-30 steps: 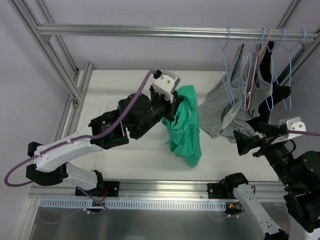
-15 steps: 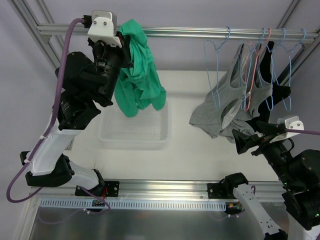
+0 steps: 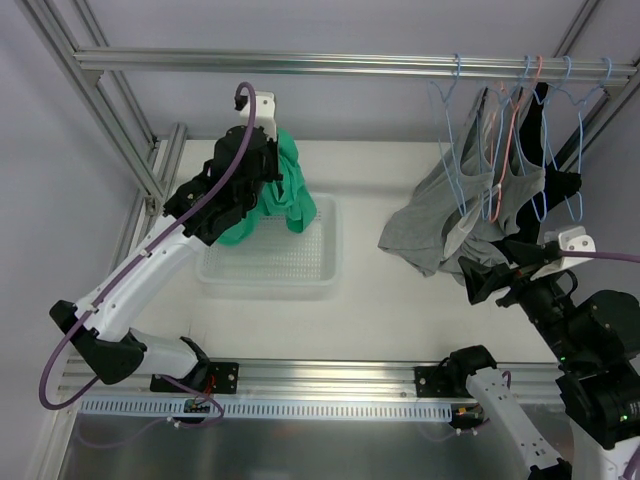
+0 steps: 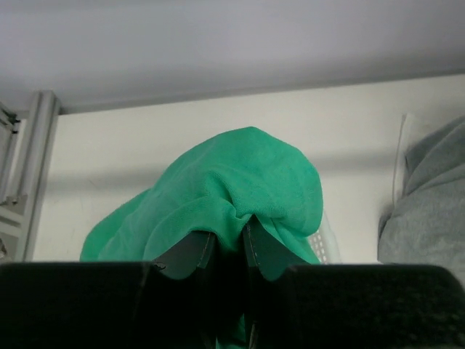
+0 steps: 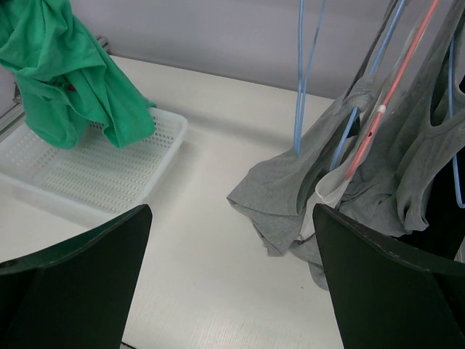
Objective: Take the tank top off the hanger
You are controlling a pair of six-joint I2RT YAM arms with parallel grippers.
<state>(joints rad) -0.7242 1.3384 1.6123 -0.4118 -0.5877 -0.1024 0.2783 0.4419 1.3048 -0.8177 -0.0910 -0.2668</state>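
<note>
My left gripper [image 3: 268, 172] is shut on a green tank top [image 3: 291, 195] and holds it over the far edge of a white perforated basket [image 3: 300, 282]. In the left wrist view the green cloth [image 4: 240, 185] drapes over both fingertips [image 4: 263, 247]. My right gripper [image 3: 495, 275] is open and empty, low at the right, just below grey tank tops [image 3: 440, 215] that hang from blue and pink hangers [image 3: 500, 150] on the rail. In the right wrist view the grey tops [image 5: 320, 174] hang ahead and the green top [image 5: 69, 80] hangs over the basket [image 5: 156, 156].
An aluminium rail [image 3: 300, 62] crosses the back with several hangers at its right end. Frame posts [image 3: 140, 170] stand at the left. A dark garment [image 3: 560, 180] hangs at the far right.
My left arm swung the green tank top from the middle up to the rail, then lowered it over the basket. The right arm barely moved.
</note>
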